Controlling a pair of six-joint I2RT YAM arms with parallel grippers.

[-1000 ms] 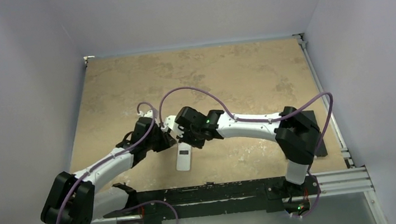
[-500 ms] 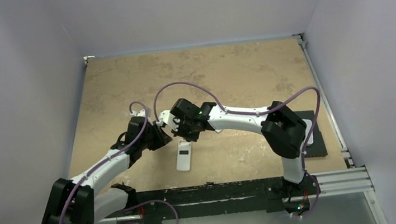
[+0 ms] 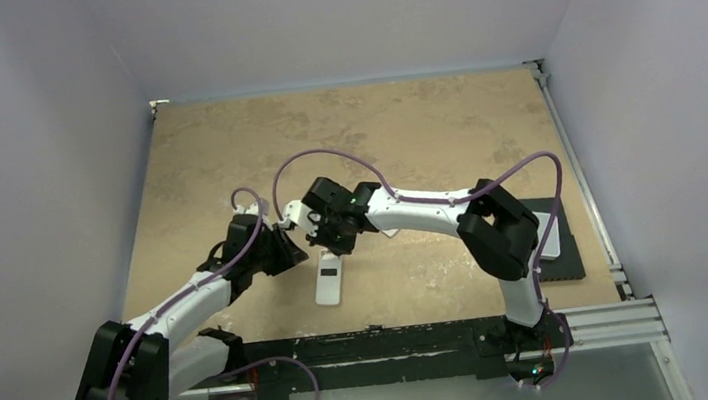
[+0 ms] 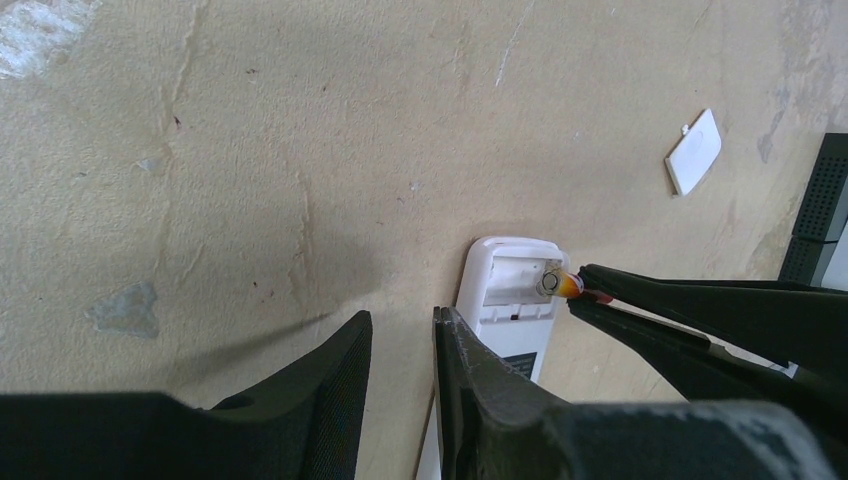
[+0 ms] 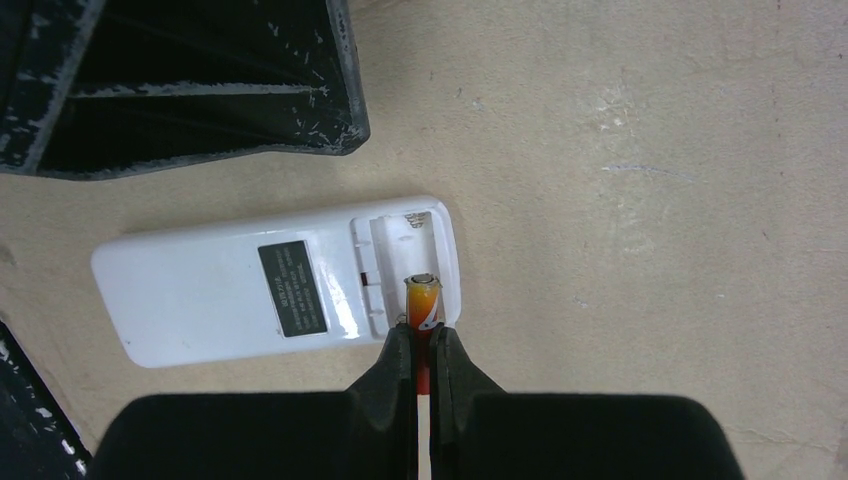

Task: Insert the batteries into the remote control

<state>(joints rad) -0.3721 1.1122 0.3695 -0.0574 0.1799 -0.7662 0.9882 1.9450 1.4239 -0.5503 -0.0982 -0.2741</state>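
Near the middle of the table (image 3: 423,132), the remote control (image 3: 327,284) lies flat with its white back up. Its long side runs near to far, and the battery bay at its far end is uncovered. The right arm rises from its base at the near right and folds at a high elbow. Its forearm stretches leftward across the table to the remote's far end, with the wrist bent downward. The right gripper (image 5: 421,340) is clenched on a battery (image 5: 422,300), pinching its red-orange body so the metal end pokes out past the fingertips. That end sits over the open bay, at the slot on the gripper's side; whether it touches the remote cannot be told.

The left arm reaches from the near left base toward the far right, low over the table. The left gripper (image 4: 402,340) stops just left of the remote's far end. Its fingers (image 4: 335,370) stand slightly parted with nothing between them.

A small white cover piece (image 4: 694,151) lies well apart from the remote. A black pad (image 3: 566,256) sits at the table's right edge, behind the right arm's elbow.
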